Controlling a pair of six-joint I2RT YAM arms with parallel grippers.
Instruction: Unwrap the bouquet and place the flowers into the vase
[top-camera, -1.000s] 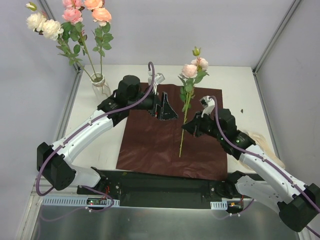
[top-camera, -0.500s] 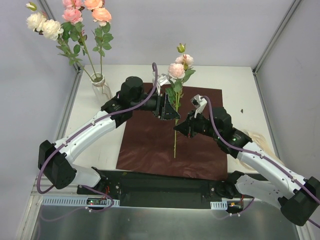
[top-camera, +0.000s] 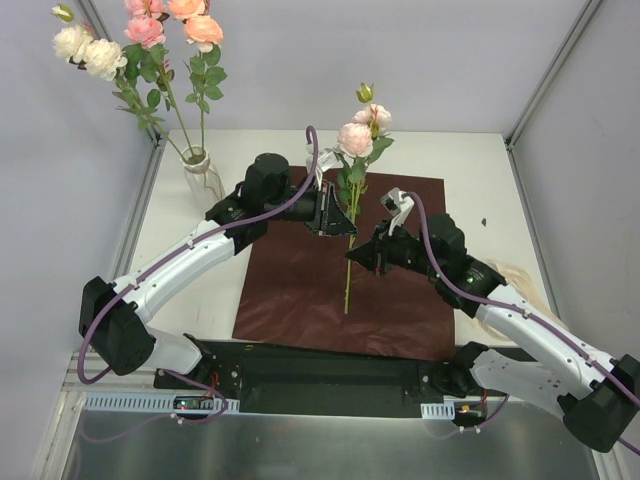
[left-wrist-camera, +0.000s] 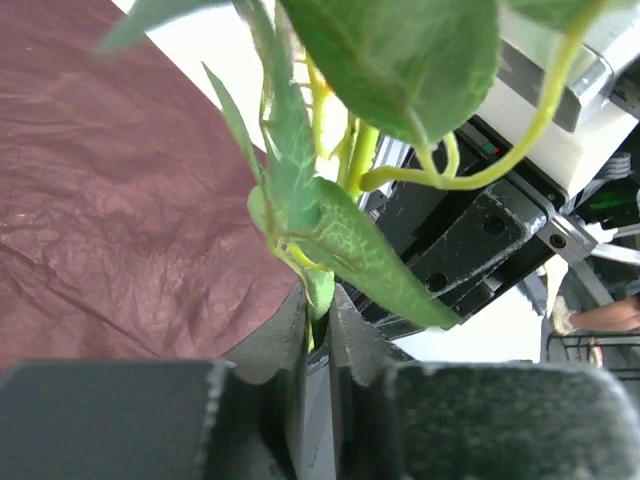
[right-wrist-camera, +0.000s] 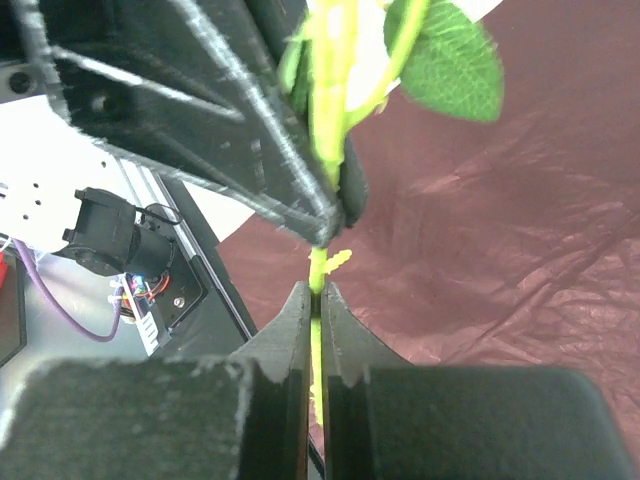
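One pink-bloomed flower (top-camera: 355, 138) stands upright over the unwrapped bouquet's dark red paper (top-camera: 300, 290), which lies flat. My right gripper (top-camera: 362, 255) is shut on the green stem (right-wrist-camera: 325, 130), as the right wrist view (right-wrist-camera: 314, 292) shows. Just above it, my left gripper (top-camera: 345, 222) is shut on the same stem among the leaves (left-wrist-camera: 380, 265), as seen in the left wrist view (left-wrist-camera: 318, 300). The clear glass vase (top-camera: 200, 172) stands at the back left with several pink and cream flowers (top-camera: 150, 40) in it.
Grey enclosure walls with metal posts (top-camera: 135, 215) run close along the table's left and right sides. A cream ribbon (top-camera: 520, 280) lies beside the right arm. The two wrists sit nearly touching above the paper (right-wrist-camera: 480, 250).
The right arm carried the flower leftwards to the left gripper. The left gripper's jaws, open a second ago, have closed round the stem.
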